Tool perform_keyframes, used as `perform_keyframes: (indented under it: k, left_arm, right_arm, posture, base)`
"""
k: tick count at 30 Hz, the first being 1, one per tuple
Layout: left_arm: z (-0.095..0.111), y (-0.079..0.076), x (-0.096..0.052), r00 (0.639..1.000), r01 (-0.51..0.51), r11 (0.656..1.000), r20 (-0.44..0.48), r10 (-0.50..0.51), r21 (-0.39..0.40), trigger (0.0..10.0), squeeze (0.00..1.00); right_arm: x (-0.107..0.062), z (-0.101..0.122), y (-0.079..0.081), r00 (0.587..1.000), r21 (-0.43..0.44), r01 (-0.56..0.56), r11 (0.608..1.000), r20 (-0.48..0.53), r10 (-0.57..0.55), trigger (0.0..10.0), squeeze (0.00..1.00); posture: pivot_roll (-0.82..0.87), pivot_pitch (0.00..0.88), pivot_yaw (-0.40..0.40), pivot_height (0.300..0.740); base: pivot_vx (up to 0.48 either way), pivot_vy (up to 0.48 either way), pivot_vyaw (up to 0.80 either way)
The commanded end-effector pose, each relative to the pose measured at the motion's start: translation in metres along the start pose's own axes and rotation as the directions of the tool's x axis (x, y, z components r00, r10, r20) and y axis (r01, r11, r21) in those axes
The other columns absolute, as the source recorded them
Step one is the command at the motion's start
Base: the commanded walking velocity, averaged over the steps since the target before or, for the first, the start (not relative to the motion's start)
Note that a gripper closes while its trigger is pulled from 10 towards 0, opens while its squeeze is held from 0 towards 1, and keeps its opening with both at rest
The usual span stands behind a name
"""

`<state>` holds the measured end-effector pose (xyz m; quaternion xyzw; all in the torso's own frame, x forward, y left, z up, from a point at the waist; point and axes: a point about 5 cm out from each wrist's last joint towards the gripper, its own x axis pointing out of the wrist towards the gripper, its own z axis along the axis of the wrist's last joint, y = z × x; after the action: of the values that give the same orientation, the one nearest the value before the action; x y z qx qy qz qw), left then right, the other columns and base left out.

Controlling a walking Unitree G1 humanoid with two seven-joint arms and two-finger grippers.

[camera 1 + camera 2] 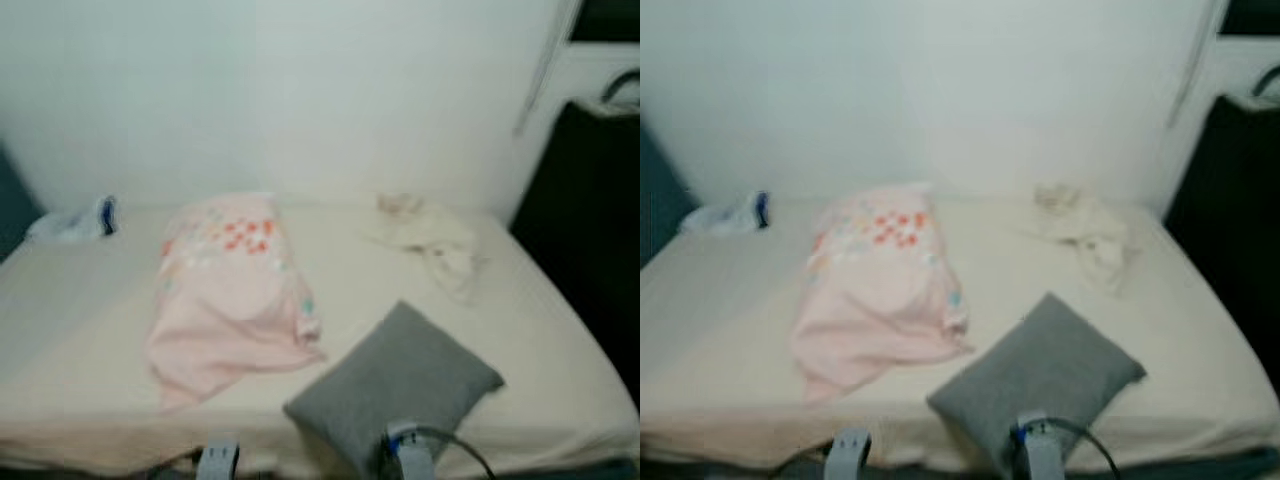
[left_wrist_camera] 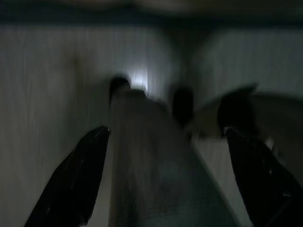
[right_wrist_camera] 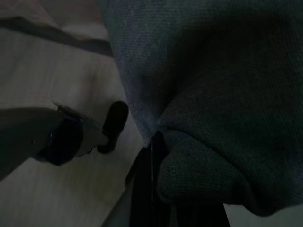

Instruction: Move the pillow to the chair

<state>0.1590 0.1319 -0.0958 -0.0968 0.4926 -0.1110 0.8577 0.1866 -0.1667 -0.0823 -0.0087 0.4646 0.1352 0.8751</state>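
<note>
Right end effector (image 3: 151, 151): nearest to us, at the bed's front edge; in its wrist view we see the black fingers pressed together with a fold of the grey fabric pinched between them, so it is clenched on the pillow's near corner.
Right arm: we see its silver wrist and a dark cable at the front edge of the bed, in front of the pillow.
Pillow (image 1: 400, 385): grey, square, held by its near corner in the right end effector, hanging out over the bed's front edge, toward the front right corner, turned so one corner points to the back of the bed.
Left end effector (image 2: 165, 189): its two black fingers (image 2: 75, 184) stand wide apart, released, holding nothing; the view past them is dark and blurred and we cannot tell what lies there.
Left arm: its silver wrist shows just below the front edge of the bed.
Bed (image 1: 80, 340): cream sheet, set against a white wall.
Pink blanket (image 1: 230, 300): crumpled in the middle of the bed, with a red-dotted patch at its back end, just beside the pillow.
White cloth (image 1: 430, 240): bunched near the back right corner.
Small white and blue item (image 1: 85, 220): at the back left corner, too blurred for us to identify.
</note>
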Motion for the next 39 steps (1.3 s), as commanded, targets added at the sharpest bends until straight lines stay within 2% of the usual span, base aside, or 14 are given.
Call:
perform_keyframes:
  k: [1, 23, 27, 39]
  left_arm:
    - [0.0029, 0.0000, 0.0005, 1.000, 0.000, 1.000, 0.000, 0.000, 0.021, 10.0, 0.00]
    - [0.0080, 0.0016, 0.0008, 1.000, -0.009, 1.000, 0.013, 0.009, 0.013, 10.0, 0.00]
    - [0.0079, 0.0043, 0.0002, 0.999, -0.029, 1.000, 0.017, 0.029, -0.012, 10.0, 0.00]
    - [0.0064, 0.0069, -0.0007, 0.999, -0.039, 0.999, 0.014, 0.039, -0.013, 10.0, 0.00]
  right_arm:
    - [-0.0006, -0.0115, 0.0047, 0.999, 0.010, -0.018, 1.000, -0.042, 0.018, 10.0, 0.00]
    - [0.0002, -0.0091, 0.0058, 0.999, 0.017, -0.016, 1.000, -0.033, 0.016, 10.0, 0.00]
    - [0.0004, -0.0061, 0.0081, 0.998, 0.052, -0.057, 0.997, 0.000, 0.058, 10.0, 0.00]
    - [0.0004, -0.0063, 0.0079, 0.998, 0.047, -0.058, 0.997, -0.004, 0.058, 10.0, 0.00]
  posture:
    - [0.01, 0.000, -0.012, 0.740]
    - [0.02, 0.000, -0.011, 0.740]
    - [0.02, 0.000, -0.013, 0.740]
    - [0.03, 0.000, -0.013, 0.740]
  base:
    - [-0.371, 0.000, 0.00]
    - [-0.366, 0.000, 0.00]
    - [0.000, 0.000, 0.13]
    - [0.000, 0.000, 0.56]
